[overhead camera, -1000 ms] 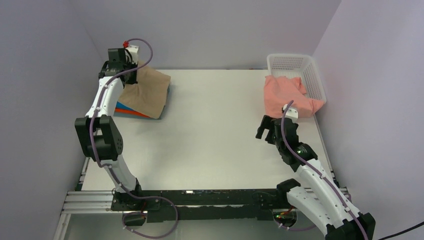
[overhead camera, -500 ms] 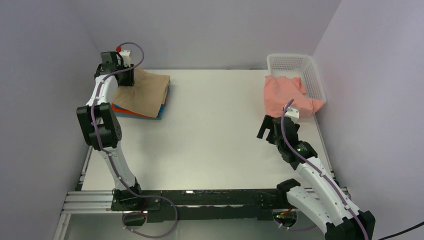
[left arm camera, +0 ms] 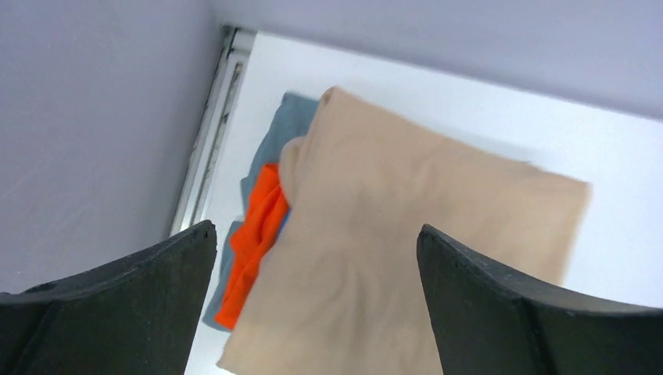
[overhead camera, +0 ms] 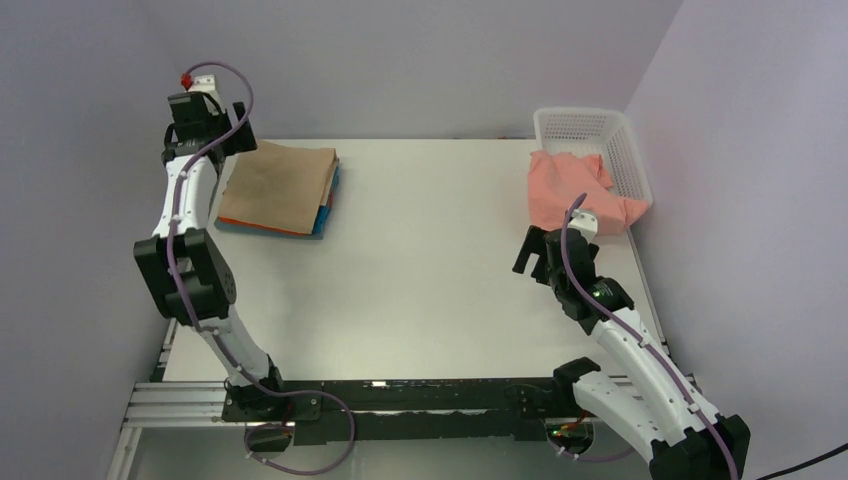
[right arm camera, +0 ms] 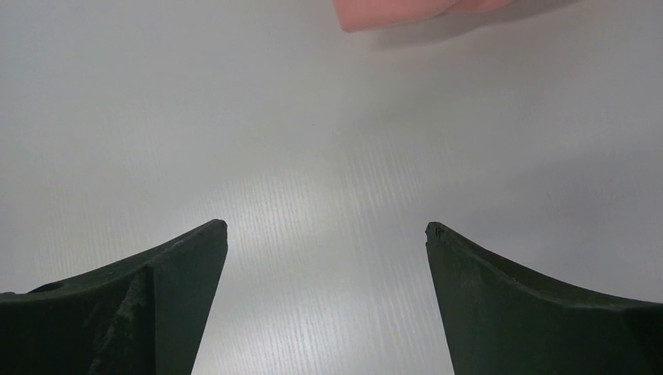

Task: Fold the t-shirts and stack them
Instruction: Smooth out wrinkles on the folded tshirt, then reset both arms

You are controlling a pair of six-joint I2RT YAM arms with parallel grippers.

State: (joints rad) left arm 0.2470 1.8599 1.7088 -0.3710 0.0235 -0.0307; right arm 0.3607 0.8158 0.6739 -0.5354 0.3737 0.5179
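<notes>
I hold the left jaws and right jaws apart, empty, since the folded tan-beige cloth t-shirt [overhead camera: 278,185] already tops the far-left stack [left arm camera: 256,226].

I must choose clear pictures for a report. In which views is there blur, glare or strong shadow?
Left wrist view: the tan t-shirt looks soft and slightly blurred. Right wrist view: a bright sheen lies on the table in the middle, and the pink t-shirt throws a soft shadow. Top external view: sharp and evenly lit, with only faint shadows.

White lattice basket [overhead camera: 585,125] at far-right corner of white table [overhead camera: 430,260]
</notes>
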